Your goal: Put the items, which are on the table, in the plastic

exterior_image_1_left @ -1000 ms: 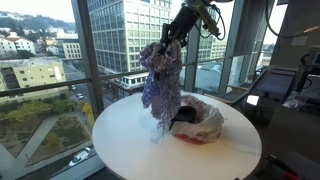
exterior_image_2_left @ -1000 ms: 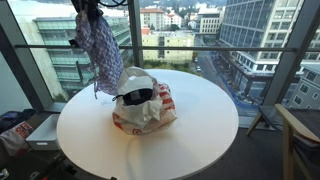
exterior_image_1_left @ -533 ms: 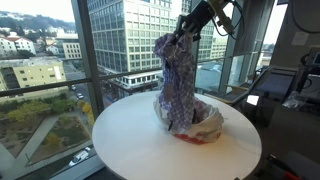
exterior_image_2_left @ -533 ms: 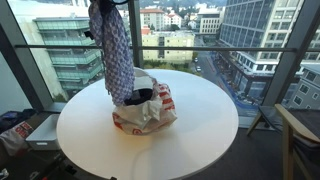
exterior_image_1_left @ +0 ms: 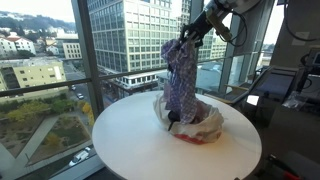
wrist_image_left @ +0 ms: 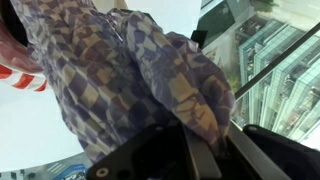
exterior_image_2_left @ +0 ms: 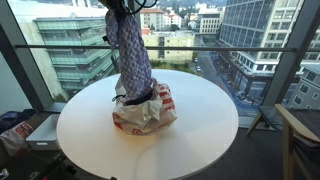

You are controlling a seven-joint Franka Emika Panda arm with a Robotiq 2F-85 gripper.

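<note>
Item: blue-and-white checked cloth [exterior_image_1_left: 180, 85] hangs straight below the gripper [exterior_image_1_left: 190, 38], long axis vertical. Its lower end is in the mouth of the white-and-red plastic bag [exterior_image_1_left: 208, 125] directly beneath, on the round white table [exterior_image_1_left: 130, 150]. Jaws are pinched closed on the cloth's top. Next move, judged: straight down.

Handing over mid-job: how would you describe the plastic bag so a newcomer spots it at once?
Find the round white table by the windows. The plastic bag sits crumpled on it, mouth open upward, below the gripper. It is white with red print, unlike the blue-and-purple patterned cloth that hangs from the gripper down into its mouth.
</note>
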